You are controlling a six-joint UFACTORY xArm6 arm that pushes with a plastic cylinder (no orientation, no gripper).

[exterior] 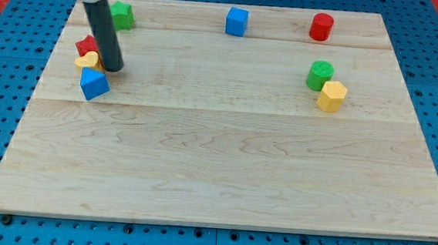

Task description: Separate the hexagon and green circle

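Two touching blocks, green circle (320, 74) and yellow hexagon (331, 96), on board (224, 161).

You are seeing my tip (113, 69) moving at the view's left beside a yellow block (89, 60), possibly heart-shaped, with a red block (86, 46) and blue block (94, 84), while far right the green circle (320, 74) is touching the yellow hexagon (332, 96).

The rod (102, 22) runs off the view's top, its upper part cut off. It covers part of the yellow block (89, 60) and the red block (86, 46), whose shapes stay unclear. The green block (123, 15) behind it is partly hidden too.
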